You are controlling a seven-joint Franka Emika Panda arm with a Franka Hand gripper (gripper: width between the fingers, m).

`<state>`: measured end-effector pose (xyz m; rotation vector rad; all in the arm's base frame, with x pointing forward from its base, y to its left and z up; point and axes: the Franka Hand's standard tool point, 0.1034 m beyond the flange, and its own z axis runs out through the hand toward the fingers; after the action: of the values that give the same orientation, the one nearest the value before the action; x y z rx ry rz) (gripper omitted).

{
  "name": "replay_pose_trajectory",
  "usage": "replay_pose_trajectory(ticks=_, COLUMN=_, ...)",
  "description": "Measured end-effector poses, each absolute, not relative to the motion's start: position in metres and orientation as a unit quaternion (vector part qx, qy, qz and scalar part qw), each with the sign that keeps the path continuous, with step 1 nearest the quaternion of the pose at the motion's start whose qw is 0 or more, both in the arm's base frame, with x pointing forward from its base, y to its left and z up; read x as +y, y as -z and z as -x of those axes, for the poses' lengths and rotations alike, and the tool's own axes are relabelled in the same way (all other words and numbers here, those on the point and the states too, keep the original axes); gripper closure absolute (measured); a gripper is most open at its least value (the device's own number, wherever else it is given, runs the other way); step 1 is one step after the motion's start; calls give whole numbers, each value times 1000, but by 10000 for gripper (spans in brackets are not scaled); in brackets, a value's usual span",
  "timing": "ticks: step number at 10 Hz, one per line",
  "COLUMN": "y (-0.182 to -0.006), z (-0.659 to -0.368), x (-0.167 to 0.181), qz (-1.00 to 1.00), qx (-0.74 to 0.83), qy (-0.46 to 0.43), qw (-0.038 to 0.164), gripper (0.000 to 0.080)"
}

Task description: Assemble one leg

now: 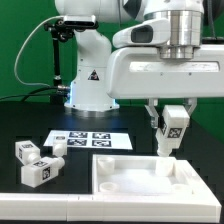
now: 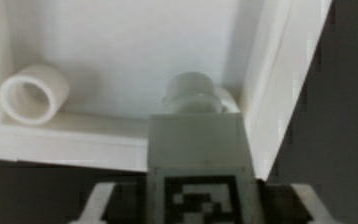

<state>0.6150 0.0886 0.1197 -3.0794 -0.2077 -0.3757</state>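
Observation:
My gripper [image 1: 170, 118] is shut on a white square-section leg [image 1: 168, 135] with a black-and-white tag, held upright with its lower end just over the far right part of the large flat white panel [image 1: 120, 178]. In the wrist view the gripper [image 2: 194, 198] grips the tagged leg [image 2: 197, 140], whose narrower stub end reaches down into the panel's corner beside the raised rim [image 2: 274, 60]. I cannot tell whether the stub touches the panel. A round white socket [image 2: 34, 95] stands apart from it on the panel.
Several loose legs [image 1: 35, 160] with tags lie on the black table at the exterior view's left. The marker board [image 1: 90, 140] lies behind the panel, in front of the robot base [image 1: 90, 80].

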Motion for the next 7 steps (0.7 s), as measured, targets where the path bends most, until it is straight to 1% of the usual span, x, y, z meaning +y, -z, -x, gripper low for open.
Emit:
replay_pose_trajectory(ticks=3, y=-120, z=-619, x=86, qz=975, qx=-64, qy=213, qw=15, gripper=517)
replay_pose_trajectory(ticks=4, y=-115, z=-618, x=86, qz=970, qx=-64, qy=234, qw=15, gripper=517)
replay_pose_trajectory(ticks=5, y=-100, z=-617, x=95, qz=968, qx=-71, qy=239, qw=16, gripper=517)
replay_pose_trajectory(ticks=6, y=-94, z=-621, x=94, qz=967, qx=-83, qy=242, qw=12, gripper=517)
replay_pose_trajectory(ticks=7, y=-91, z=-627, x=93, qz=966, qx=-80, qy=244, qw=13, gripper=517)
